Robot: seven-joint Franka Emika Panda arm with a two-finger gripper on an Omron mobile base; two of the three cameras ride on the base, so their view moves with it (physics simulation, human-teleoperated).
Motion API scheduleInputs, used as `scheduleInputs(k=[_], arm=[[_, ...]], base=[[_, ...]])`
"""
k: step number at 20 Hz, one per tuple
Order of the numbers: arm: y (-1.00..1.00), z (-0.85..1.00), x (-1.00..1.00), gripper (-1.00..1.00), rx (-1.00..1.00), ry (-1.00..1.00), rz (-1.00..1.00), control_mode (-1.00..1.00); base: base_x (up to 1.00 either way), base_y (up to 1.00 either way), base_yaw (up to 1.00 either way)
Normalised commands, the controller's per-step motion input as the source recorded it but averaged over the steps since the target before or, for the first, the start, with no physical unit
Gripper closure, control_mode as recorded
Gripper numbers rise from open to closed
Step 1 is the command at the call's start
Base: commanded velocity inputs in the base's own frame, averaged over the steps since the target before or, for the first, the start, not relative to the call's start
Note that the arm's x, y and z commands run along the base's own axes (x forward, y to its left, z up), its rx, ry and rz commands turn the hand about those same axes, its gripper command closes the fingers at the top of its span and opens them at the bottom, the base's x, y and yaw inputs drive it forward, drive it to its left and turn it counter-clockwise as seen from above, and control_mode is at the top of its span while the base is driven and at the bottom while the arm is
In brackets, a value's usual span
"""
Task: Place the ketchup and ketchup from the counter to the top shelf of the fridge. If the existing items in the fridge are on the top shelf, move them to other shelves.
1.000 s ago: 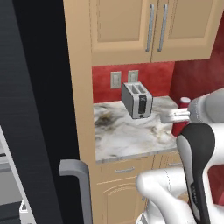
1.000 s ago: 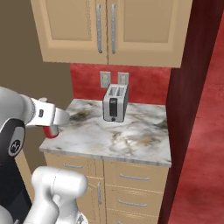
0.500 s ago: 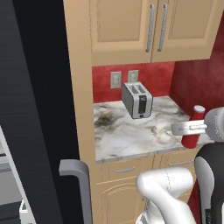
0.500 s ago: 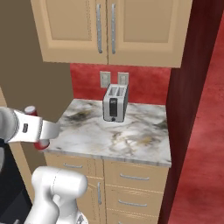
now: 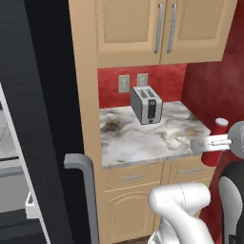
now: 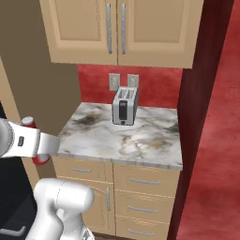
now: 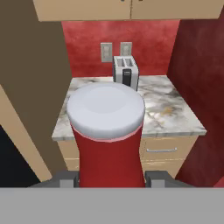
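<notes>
My end effector (image 7: 112, 178) is clamped on the ketchup (image 7: 109, 140), jaws snug at its lower body, carried clear of the worktop (image 5: 143, 138), in front of the toaster (image 5: 146, 105). It seems light, stiff plastic, probably slick; a low side grip suits it.

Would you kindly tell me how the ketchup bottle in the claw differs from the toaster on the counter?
The ketchup bottle is red with a pale cap; the toaster is grey metal with a dark front. The bottle is held off the counter by the claw; the toaster stands on it by the wall. Both are upright.
</notes>
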Motion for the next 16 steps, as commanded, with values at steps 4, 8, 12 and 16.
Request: scheduleInputs(k=[4,8,12,16], arm=[[0.00,0.00,0.00,1.00,0.00,0.00,0.00,1.00],[0.00,0.00,0.00,1.00,0.00,0.00,0.00,1.00],[0.00,0.00,0.00,1.00,0.00,0.00,0.00,1.00],[0.00,0.00,0.00,1.00,0.00,0.00,0.00,1.00]], base=[[-1.00,-0.10,0.01],[-1.00,-0.02,0.05],[-1.00,0.07,0.10],[-0.87,0.91,0.15]])
